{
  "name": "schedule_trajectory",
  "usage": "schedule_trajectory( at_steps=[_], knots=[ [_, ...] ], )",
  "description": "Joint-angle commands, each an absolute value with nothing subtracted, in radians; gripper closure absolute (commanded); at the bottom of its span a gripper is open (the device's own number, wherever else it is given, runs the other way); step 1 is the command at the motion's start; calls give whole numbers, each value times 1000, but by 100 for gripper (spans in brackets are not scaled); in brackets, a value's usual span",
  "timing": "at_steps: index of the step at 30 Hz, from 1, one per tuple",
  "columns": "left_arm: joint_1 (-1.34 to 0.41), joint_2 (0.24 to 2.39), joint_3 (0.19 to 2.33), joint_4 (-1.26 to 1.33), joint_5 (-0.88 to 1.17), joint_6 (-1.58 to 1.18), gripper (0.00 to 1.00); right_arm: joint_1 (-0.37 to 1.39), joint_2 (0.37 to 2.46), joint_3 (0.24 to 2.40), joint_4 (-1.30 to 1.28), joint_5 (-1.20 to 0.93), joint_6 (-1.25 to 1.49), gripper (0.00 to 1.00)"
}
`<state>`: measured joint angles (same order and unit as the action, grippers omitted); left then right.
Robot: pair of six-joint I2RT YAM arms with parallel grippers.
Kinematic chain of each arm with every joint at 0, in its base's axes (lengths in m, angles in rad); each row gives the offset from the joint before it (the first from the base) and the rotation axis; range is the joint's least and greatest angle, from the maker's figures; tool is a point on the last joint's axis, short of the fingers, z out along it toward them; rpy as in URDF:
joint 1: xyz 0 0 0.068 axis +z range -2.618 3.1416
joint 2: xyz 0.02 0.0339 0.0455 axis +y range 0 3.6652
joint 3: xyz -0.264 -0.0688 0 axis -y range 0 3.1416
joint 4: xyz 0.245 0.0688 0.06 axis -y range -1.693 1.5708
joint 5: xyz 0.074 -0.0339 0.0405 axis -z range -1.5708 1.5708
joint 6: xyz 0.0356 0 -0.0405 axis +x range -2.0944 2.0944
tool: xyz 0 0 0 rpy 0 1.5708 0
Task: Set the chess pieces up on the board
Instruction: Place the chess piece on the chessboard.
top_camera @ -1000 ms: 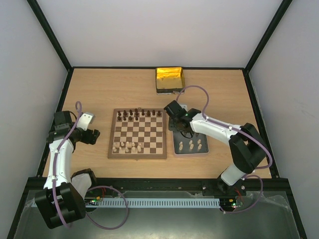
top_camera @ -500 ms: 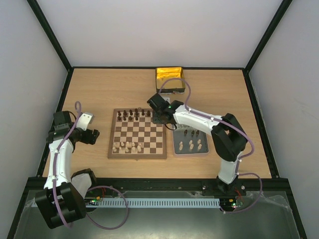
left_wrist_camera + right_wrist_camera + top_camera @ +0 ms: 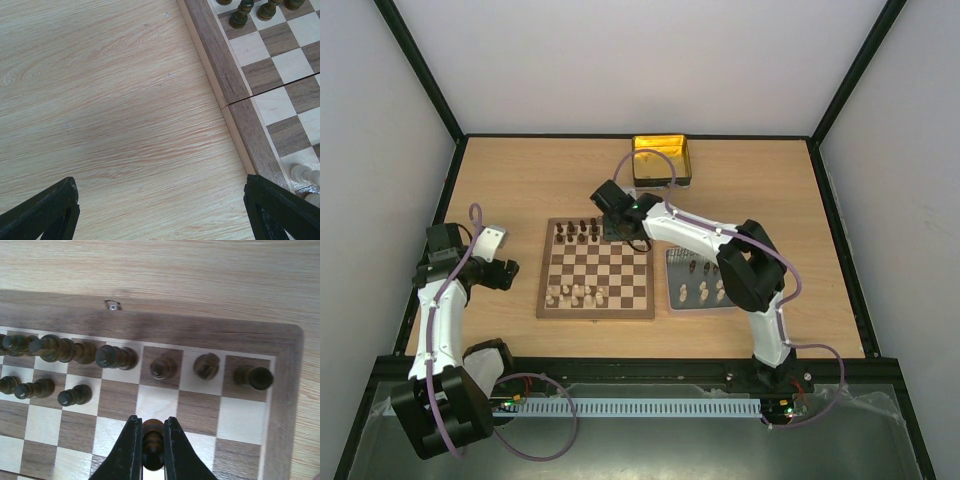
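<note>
Right tool [image 3: 151, 429] grasps a dark piece [image 3: 153, 450]; the empty second-row square [image 3: 157, 402] lies at its 12 o'clock; left tool [image 3: 162, 212] released, farther off.

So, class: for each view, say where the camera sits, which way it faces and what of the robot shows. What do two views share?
Top external: above and behind the arms, looking down on the table, the board and both arms.
Left wrist: on the left arm, facing down at table beside the board's border; open left tool at bottom.
Right wrist: on the right arm, facing down at the board's far rows; right tool shut on a dark piece.
Shared: all three show the board.
</note>
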<state>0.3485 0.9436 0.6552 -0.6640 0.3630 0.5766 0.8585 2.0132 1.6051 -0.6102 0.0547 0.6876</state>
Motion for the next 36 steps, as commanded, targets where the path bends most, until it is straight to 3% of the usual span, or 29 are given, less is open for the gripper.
schedule_trajectory(
  at_steps=[1,36],
  knots=[
    [357,930,645,-668,370,578,10,877,2069,1681,-677,84,671,98],
    [365,926,647,-673,378,584,9,896,2217,1802,-686,51,675,98]
  ],
)
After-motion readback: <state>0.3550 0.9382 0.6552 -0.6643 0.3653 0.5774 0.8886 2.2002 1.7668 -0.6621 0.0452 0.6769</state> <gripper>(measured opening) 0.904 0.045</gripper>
